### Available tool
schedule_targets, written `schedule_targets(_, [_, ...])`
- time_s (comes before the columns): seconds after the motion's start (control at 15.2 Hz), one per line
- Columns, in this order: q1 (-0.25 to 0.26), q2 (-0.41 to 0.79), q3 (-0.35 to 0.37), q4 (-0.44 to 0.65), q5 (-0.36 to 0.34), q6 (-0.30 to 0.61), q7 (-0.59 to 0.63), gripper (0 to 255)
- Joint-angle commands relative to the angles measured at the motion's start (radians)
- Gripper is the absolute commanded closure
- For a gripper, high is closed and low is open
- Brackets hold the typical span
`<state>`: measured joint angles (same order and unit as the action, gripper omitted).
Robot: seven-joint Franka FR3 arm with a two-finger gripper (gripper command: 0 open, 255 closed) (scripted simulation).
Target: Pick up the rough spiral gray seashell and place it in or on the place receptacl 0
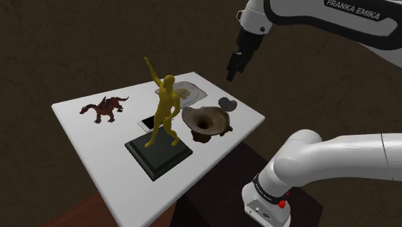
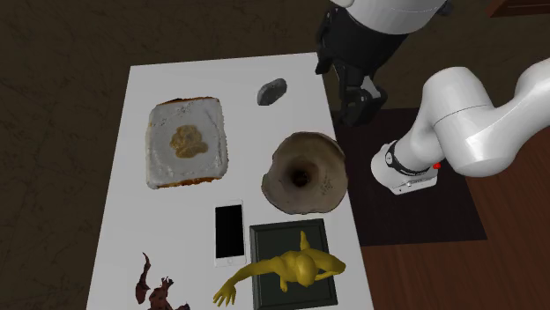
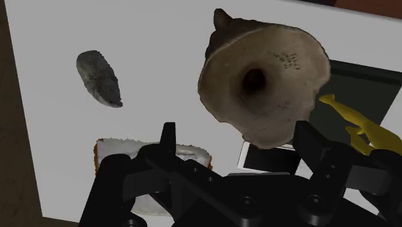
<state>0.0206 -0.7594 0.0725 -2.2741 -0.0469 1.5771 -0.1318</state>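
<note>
Item: gray spiral seashell (image 2: 271, 91), upper centre of the second exterior view, lying near the white worktop (image 2: 176, 75) edge; gripper (image 1: 233, 68) aloft, fingers parted, empty; hazard: an off-centre descent may nudge the seashell overboard.

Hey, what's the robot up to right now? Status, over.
Gripper open, empty, hovering. Gray shell lying free on white table, untouched. Brown bowl nearby, not blocking.

Yellow statuette (image 1: 166, 109), phone (image 2: 229, 232), dragon figure (image 1: 105, 108)
</note>
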Motion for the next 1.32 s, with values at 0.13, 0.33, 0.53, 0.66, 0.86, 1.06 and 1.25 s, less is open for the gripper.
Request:
schedule_targets(0.13, [-0.007,-0.004,-0.028,-0.055,-0.024,0.055,-0.038,0])
schedule_targets(0.33, [-0.019,0.002,-0.071,-0.128,-0.062,0.14,-0.093,0])
schedule_targets(0.53, [-0.035,0.021,-0.116,-0.189,-0.101,0.229,-0.146,0])
schedule_targets(0.66, [-0.047,0.042,-0.147,-0.224,-0.127,0.291,-0.181,0])
schedule_targets(0.86, [-0.065,0.087,-0.194,-0.265,-0.166,0.388,-0.232,0])
schedule_targets(1.06, [-0.084,0.148,-0.243,-0.292,-0.204,0.489,-0.282,0])
schedule_targets(1.25, [-0.101,0.225,-0.292,-0.305,-0.237,0.592,-0.331,0])
